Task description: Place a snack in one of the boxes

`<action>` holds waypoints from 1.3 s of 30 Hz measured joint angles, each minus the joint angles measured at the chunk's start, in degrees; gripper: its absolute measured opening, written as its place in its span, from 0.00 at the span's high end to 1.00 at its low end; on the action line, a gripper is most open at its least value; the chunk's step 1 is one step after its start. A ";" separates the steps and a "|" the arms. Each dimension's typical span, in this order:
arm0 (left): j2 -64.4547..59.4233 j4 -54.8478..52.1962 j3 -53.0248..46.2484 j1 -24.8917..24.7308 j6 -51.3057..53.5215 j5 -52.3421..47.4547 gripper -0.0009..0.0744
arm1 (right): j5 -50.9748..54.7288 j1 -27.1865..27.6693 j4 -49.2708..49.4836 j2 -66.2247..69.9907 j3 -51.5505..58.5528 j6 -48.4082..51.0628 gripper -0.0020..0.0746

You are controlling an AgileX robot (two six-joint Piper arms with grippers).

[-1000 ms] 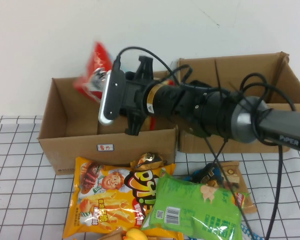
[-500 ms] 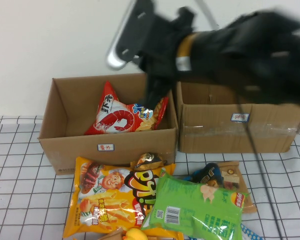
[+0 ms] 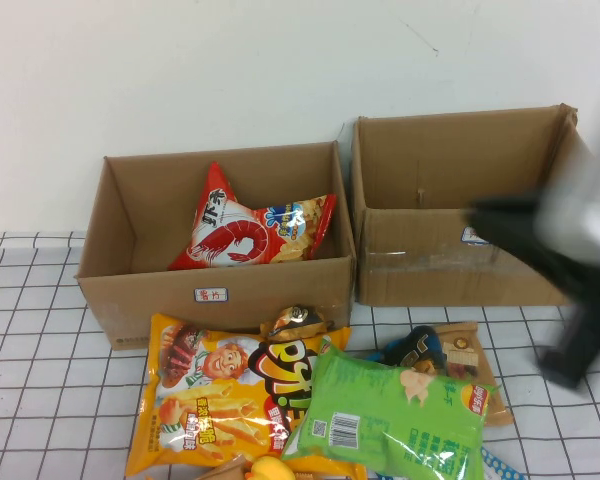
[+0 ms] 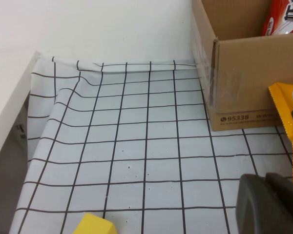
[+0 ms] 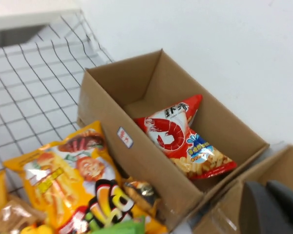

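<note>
A red shrimp-cracker bag (image 3: 242, 232) lies tilted inside the left cardboard box (image 3: 220, 295); it also shows in the right wrist view (image 5: 178, 136). The right cardboard box (image 3: 420, 265) stands beside it and looks empty. My right arm (image 3: 555, 265) is a blur at the right edge, in front of the right box. My right gripper (image 5: 267, 204) is shut and empty high in front of the right box. My left gripper (image 4: 267, 200) is shut and empty, low over the cloth left of the left box (image 4: 244, 83). It is out of the high view.
A pile of snacks lies in front of the boxes: a yellow bag (image 3: 205, 400), a green bag (image 3: 390, 420) and smaller packets. A yellow block (image 4: 93, 226) sits near the left gripper. The checked cloth ends at the table's left edge (image 4: 34, 122).
The red bag went from my right gripper above the left box to lying inside it. My right arm let go, rose and swung away to the right.
</note>
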State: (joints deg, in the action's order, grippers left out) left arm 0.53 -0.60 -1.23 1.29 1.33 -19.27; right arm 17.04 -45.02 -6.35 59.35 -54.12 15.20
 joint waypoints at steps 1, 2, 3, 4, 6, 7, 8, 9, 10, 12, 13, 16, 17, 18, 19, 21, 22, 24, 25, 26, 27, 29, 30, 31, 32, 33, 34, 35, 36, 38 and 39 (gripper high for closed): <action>0.00 0.00 0.00 0.00 0.00 0.00 0.99 | 0.25 0.00 0.62 -2.62 1.76 0.00 0.97; 0.00 0.00 0.00 0.00 0.00 0.00 0.99 | 0.81 0.00 1.20 -5.19 3.46 0.00 0.97; 0.00 0.00 0.00 0.00 0.00 0.00 0.99 | 1.58 0.00 1.63 -7.24 4.80 0.00 0.97; 0.00 0.00 0.00 0.00 0.00 0.00 0.99 | 2.90 0.00 2.07 -9.79 6.46 0.00 0.97; 0.00 0.00 0.00 0.00 0.00 0.00 0.99 | 5.79 0.00 3.18 -14.90 9.41 0.00 0.97; 0.00 0.00 0.00 0.00 0.00 0.00 0.99 | 7.19 0.00 3.66 -17.43 11.09 0.00 0.97; 0.00 0.00 0.00 0.00 0.00 0.00 0.99 | 8.19 0.00 4.14 -19.89 12.79 0.00 0.97; 0.00 0.00 0.00 0.00 0.00 0.00 0.99 | 8.72 0.00 4.27 -21.80 14.51 0.00 0.97; 0.00 0.00 0.00 0.00 0.00 0.00 0.99 | 9.09 0.00 4.37 -24.25 16.22 0.00 0.97; 0.00 0.00 0.00 0.00 0.00 0.00 0.99 | 9.47 0.00 5.48 -28.30 19.31 -0.04 0.97; 0.00 0.00 0.00 0.00 0.00 0.00 0.99 | 9.47 0.00 6.35 -30.31 21.07 -0.13 0.97; 0.00 0.00 0.00 0.00 0.00 0.00 0.99 | 9.47 0.00 8.18 -35.42 25.75 -0.13 0.97; 0.00 0.00 0.00 0.00 0.00 0.00 0.99 | 9.29 0.00 8.33 -36.81 27.30 -0.13 0.97; 0.00 0.00 0.00 0.00 0.00 0.00 0.99 | 8.74 0.00 8.50 -37.82 28.72 -0.13 0.97; 0.00 0.00 0.00 0.00 0.00 0.00 0.99 | 7.90 0.00 8.68 -39.03 30.04 -0.13 0.97; 0.00 0.00 0.00 0.00 0.00 0.00 0.99 | 6.27 0.00 8.65 -41.10 32.01 -0.13 0.97; 0.00 0.00 0.00 0.00 0.00 0.00 0.99 | 4.84 0.00 8.65 -42.17 33.07 -0.13 0.97; 0.00 0.00 0.00 0.00 0.00 0.00 0.99 | 1.34 0.00 8.65 -43.98 35.68 -0.13 0.97; 0.00 0.00 0.00 0.00 0.00 0.00 0.99 | 0.01 0.00 8.65 -44.80 36.85 -0.13 0.97; 0.00 0.00 0.00 0.00 0.00 0.00 0.99 | -1.45 0.00 8.65 -45.66 38.34 -0.13 0.97; 0.00 0.00 0.00 0.00 0.00 0.00 0.99 | -2.60 0.24 8.65 -46.70 39.80 -0.17 0.97; 0.00 0.00 0.00 0.00 0.00 0.00 0.99 | -3.62 1.40 9.17 -48.79 42.14 -0.26 0.97; 0.00 0.00 0.00 0.00 0.00 0.00 0.99 | -3.87 2.59 9.45 -49.94 43.33 -0.51 0.97; 0.00 0.00 0.00 0.00 0.00 0.00 0.99 | -3.99 3.88 9.46 -50.82 44.43 -0.94 0.97; 0.00 0.00 0.00 0.00 0.00 0.00 0.99 | -4.11 5.94 9.59 -51.82 45.44 -1.37 0.97; 0.00 0.00 0.00 0.00 0.00 0.00 0.99 | -4.25 8.45 9.72 -52.65 46.34 -1.64 0.97; 0.00 0.00 0.00 0.00 0.00 0.00 0.99 | -4.25 11.36 9.71 -53.23 46.98 -1.71 0.97; 0.00 0.00 0.00 0.00 0.00 0.00 0.99 | -4.25 14.59 9.71 -53.94 47.72 -1.86 0.97; 0.00 0.00 0.00 0.00 0.00 0.00 0.99 | -4.33 18.05 9.71 -54.82 48.42 -1.85 0.97; 0.00 0.00 0.00 0.00 0.00 0.00 0.99 | -4.47 24.54 9.71 -56.26 49.70 -1.88 0.97; 0.00 0.00 0.00 0.00 0.00 0.00 0.99 | -4.47 28.14 9.71 -57.02 50.43 -1.98 0.97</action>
State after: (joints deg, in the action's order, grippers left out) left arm 0.53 -0.60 -1.23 1.29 1.33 -19.27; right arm 12.57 -16.89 3.36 2.33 -3.69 13.22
